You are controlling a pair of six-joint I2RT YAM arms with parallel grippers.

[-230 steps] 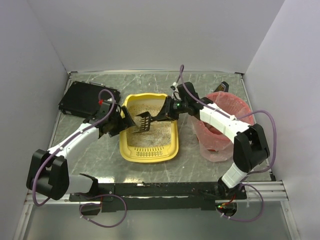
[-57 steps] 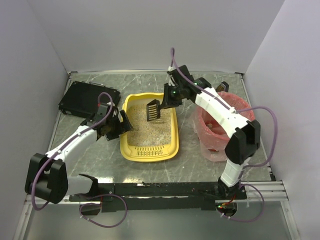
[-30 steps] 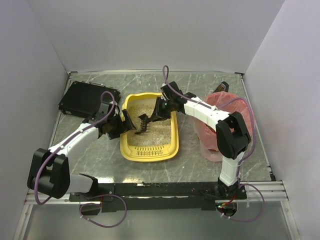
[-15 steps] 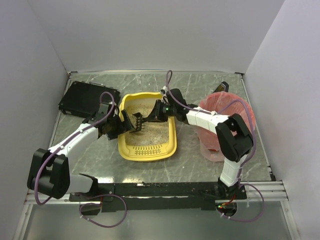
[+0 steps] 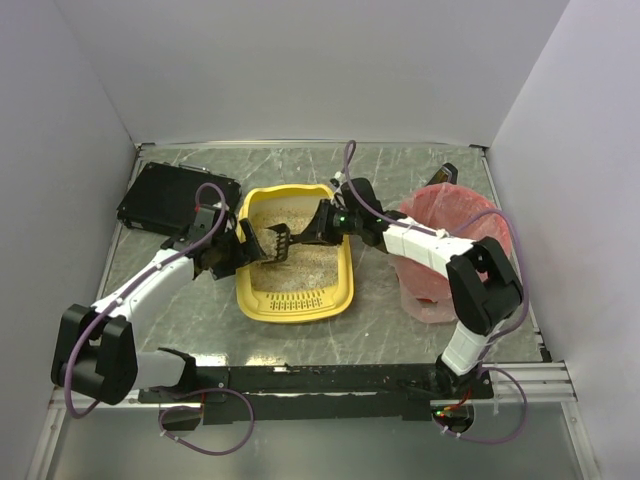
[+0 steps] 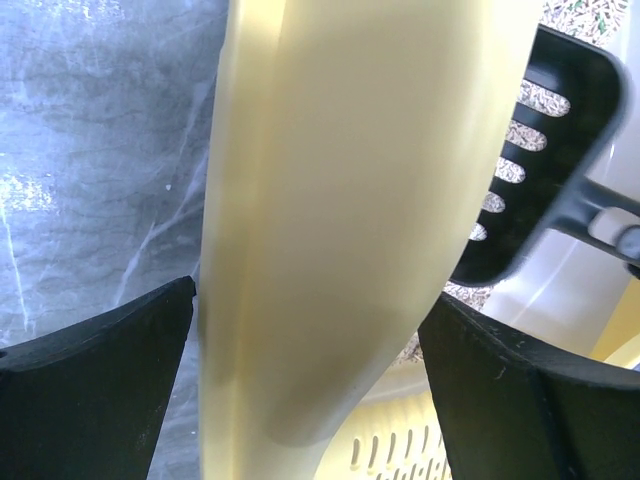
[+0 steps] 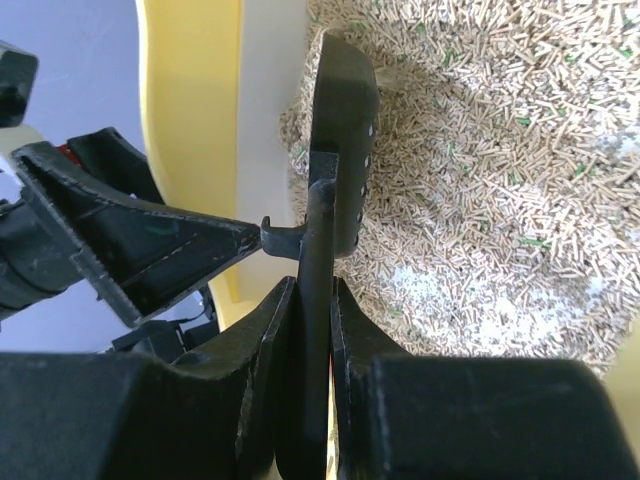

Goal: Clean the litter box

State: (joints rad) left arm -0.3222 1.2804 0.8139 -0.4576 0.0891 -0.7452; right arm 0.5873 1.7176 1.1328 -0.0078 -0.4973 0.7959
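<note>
The yellow litter box (image 5: 300, 295) sits mid-table, holding beige litter (image 5: 310, 262). My left gripper (image 5: 238, 250) is open around the box's left wall, and the left wrist view shows the yellow wall (image 6: 340, 200) filling the gap between the gripper's (image 6: 310, 300) black fingers. My right gripper (image 5: 318, 228) is shut on the handle of a black slotted scoop (image 5: 276, 243). The scoop head rests low in the litter near the left wall. In the right wrist view the gripper (image 7: 312, 292) clamps the handle, and the scoop head (image 7: 346, 130) stands edge-on over the pellets (image 7: 480, 200).
A pink-red bag-lined round bin (image 5: 455, 250) stands right of the litter box, under my right arm. A flat black box (image 5: 175, 195) lies at the back left. White walls enclose the table on three sides.
My right gripper brought the scoop from above the box's middle down and left into the litter by the left wall. The box shifted slightly left. My left gripper stayed on the wall.
</note>
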